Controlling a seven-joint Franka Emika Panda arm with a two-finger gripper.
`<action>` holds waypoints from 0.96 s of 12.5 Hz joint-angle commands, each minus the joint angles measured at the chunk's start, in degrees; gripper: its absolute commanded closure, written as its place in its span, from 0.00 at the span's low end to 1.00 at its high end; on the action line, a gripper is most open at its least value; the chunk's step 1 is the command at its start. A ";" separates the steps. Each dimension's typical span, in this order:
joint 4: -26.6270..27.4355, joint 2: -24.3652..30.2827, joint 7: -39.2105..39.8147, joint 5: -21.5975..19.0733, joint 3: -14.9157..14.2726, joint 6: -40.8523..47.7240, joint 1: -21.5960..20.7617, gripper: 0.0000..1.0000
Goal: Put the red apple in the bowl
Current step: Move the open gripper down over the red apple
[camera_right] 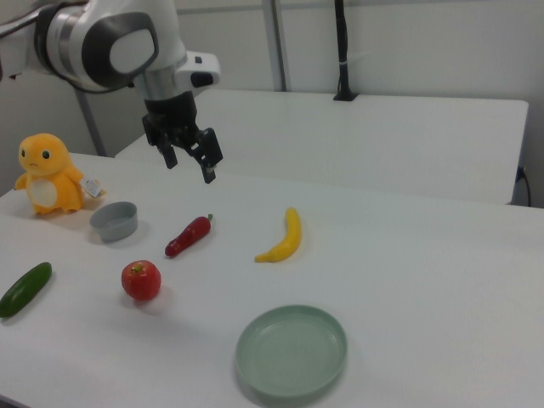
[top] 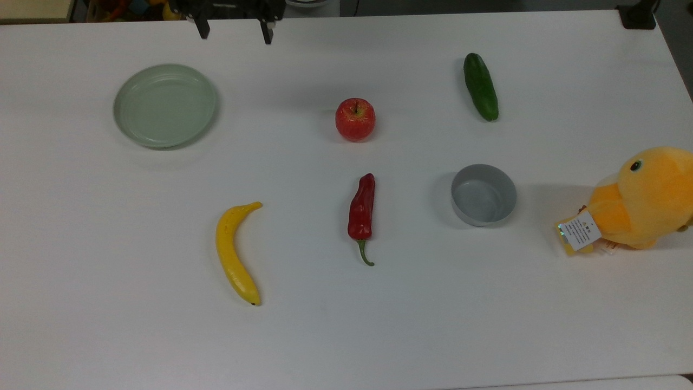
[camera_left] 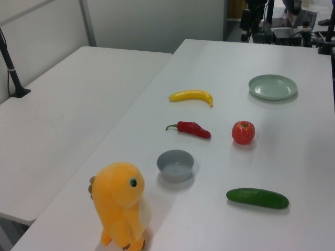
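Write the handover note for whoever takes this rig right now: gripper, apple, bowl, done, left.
Gripper: open, empty, up in the air, well away from the fruit.
Red apple: on the table, untouched, between the cucumber and the green plate in the top view.
Bowl: empty, between the chili pepper and the plush toy in the top view.
Done: nothing yet.
Left: reach the apple, grasp, carry to the bowl, release.

End effector [camera_right: 189, 166] hangs raised, fingers apart (seemingly tilted).
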State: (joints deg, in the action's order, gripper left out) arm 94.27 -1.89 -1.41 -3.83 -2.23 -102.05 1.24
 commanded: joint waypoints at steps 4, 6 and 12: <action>13.99 4.87 0.09 -0.30 1.79 -9.02 -5.10 0.00; 17.86 4.44 0.17 -0.21 1.87 -12.29 -7.56 0.00; 22.44 0.58 0.70 -0.04 5.12 -13.44 -10.20 0.00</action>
State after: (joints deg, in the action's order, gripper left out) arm 115.11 0.09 -1.42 -3.83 2.17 -113.36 -7.98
